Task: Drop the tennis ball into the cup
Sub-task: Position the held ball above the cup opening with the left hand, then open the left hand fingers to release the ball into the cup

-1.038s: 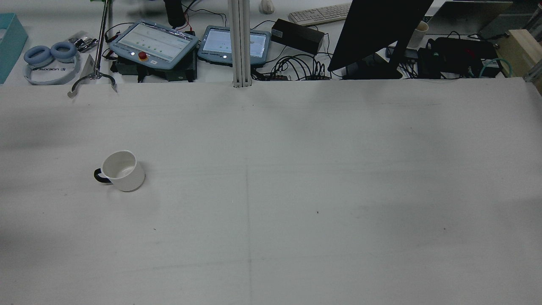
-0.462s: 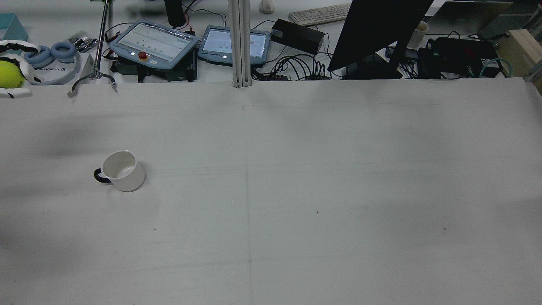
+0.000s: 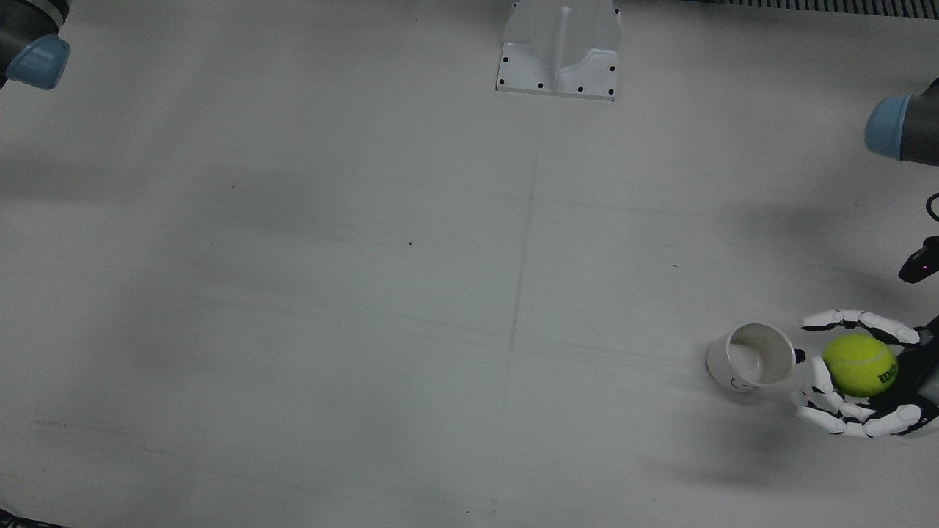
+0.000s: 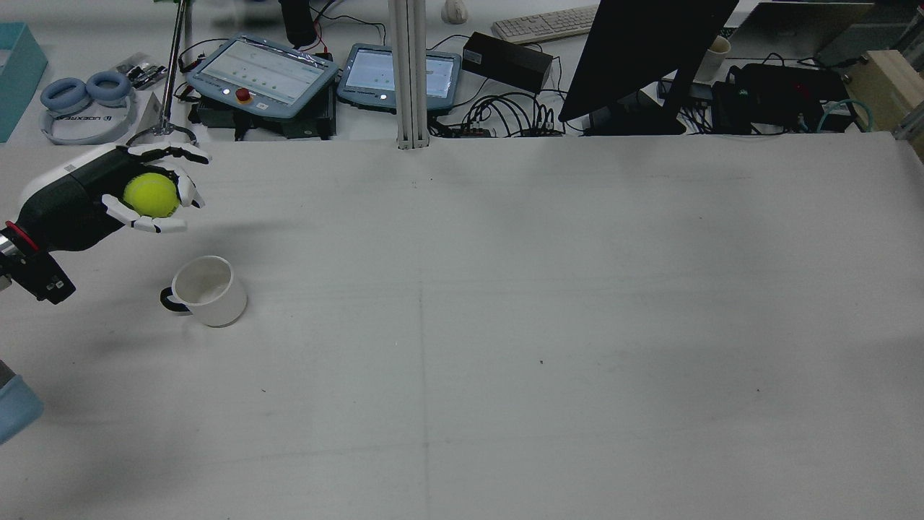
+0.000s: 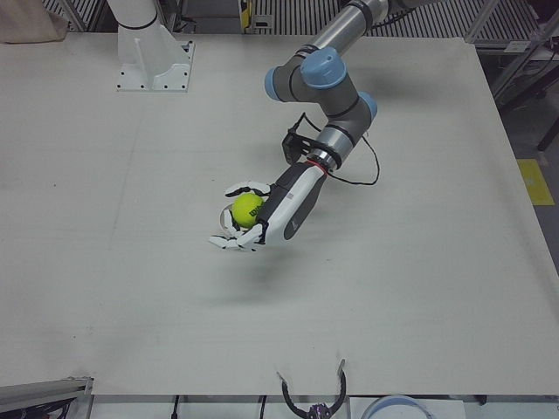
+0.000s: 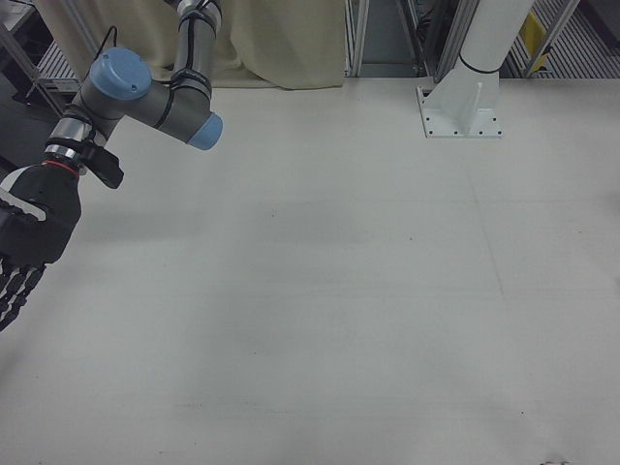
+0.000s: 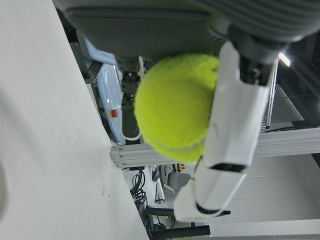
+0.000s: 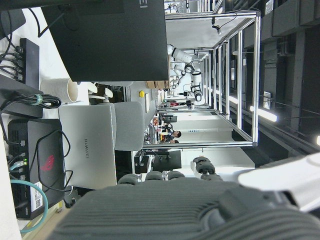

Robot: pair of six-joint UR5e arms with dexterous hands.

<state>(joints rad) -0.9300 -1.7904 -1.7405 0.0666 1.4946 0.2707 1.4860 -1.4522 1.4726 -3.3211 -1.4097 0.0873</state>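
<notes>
Since half a second ago the left hand (image 4: 148, 195), holding the tennis ball (image 4: 151, 195), has advanced beside the white mug (image 4: 209, 290); release remains undone.

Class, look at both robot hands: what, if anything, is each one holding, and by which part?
The left hand holds the tennis ball, fingers cupped around its sides. The right hand shows nothing in its fingers.
</notes>
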